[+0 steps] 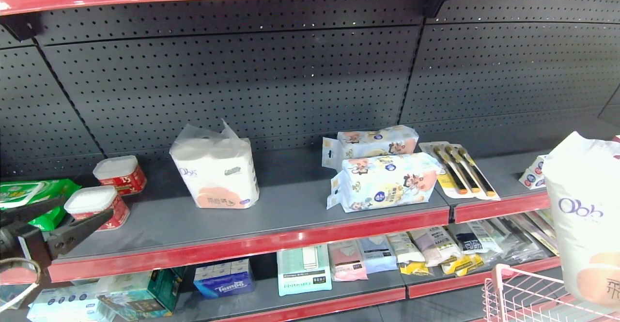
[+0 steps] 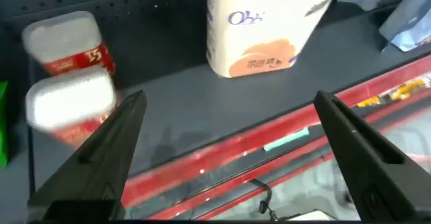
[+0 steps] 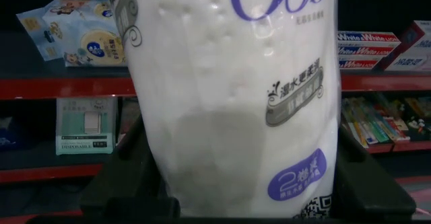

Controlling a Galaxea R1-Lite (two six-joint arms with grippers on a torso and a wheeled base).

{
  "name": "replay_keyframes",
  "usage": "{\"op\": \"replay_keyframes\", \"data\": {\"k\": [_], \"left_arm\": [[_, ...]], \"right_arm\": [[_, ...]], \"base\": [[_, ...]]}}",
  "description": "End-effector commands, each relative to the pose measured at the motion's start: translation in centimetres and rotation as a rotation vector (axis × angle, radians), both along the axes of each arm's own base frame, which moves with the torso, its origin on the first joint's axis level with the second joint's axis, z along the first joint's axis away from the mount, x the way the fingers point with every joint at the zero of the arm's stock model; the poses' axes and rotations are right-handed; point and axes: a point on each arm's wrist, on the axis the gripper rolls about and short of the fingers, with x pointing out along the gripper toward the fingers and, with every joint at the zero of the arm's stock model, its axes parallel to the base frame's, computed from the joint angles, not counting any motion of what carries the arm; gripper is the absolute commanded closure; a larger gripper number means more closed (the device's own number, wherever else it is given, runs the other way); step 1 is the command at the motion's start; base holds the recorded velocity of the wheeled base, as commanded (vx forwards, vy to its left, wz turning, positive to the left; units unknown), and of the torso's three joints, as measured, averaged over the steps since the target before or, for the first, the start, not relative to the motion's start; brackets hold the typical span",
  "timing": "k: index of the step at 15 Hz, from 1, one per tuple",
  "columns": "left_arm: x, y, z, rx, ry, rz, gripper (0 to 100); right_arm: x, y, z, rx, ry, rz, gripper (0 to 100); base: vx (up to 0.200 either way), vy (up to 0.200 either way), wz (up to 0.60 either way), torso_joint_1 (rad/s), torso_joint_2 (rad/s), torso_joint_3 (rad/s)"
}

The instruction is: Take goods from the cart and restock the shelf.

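In the head view, the left gripper (image 1: pixel 87 205) hovers at the front edge of the shelf (image 1: pixel 290 218), far left. Its jaws are spread wide and hold nothing, just beside a red-banded tub (image 1: pixel 97 206). The standing roll pack (image 1: pixel 215 174), with purple lettering and a peach patch, sits mid-shelf. The held roll pack (image 1: pixel 583 215) hangs upright over the pink cart (image 1: pixel 513 290) at right.

In the left wrist view, both black fingers (image 2: pixel 101 157) splay apart, well short of the standing roll pack.

In the right wrist view, the right gripper (image 3: pixel 246 183) clamps the held roll pack from both sides. Its label has purple letters, a grey badge, a purple oval and possibly a code square.
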Motion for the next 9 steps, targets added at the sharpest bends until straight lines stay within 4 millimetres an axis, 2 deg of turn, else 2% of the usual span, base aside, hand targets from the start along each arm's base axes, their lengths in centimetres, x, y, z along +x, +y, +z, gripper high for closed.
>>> {"op": "replay_keyframes", "data": {"k": [1, 3, 4, 5, 6, 9], "left_arm": [[5.3, 3.9, -2.4, -0.059, 0.073, -0.082, 0], [7.0, 4.1, -3.9, -0.071, 0.074, -0.190, 0], [7.0, 4.1, -3.9, -0.071, 0.074, -0.190, 0], [8.3, 2.7, -4.3, -0.080, 0.056, -0.331, 0], [8.8, 2.5, -4.1, -0.089, 0.049, -0.363, 0], [11.5, 3.4, -4.7, -0.097, 0.031, -0.412, 0]], "right_arm": [[0.5, 0.0, -0.1, -0.004, 0.032, -0.013, 100], [0.7, 0.0, -0.1, -0.007, 0.040, -0.020, 100], [0.7, 0.0, -0.1, -0.007, 0.040, -0.020, 100], [0.7, -0.1, -0.1, -0.016, 0.040, -0.029, 100], [0.7, -0.1, 0.0, -0.021, 0.038, -0.035, 100], [0.8, -0.1, 0.4, -0.027, 0.033, -0.043, 100]], "base": [[0.000, 0.000, 0.00, 0.000, 0.00, 0.000], [0.000, 0.000, 0.00, 0.000, 0.00, 0.000], [0.000, 0.000, 0.00, 0.000, 0.00, 0.000], [0.000, 0.000, 0.00, 0.000, 0.00, 0.000], [0.000, 0.000, 0.00, 0.000, 0.00, 0.000], [0.000, 0.000, 0.00, 0.000, 0.00, 0.000]]}}
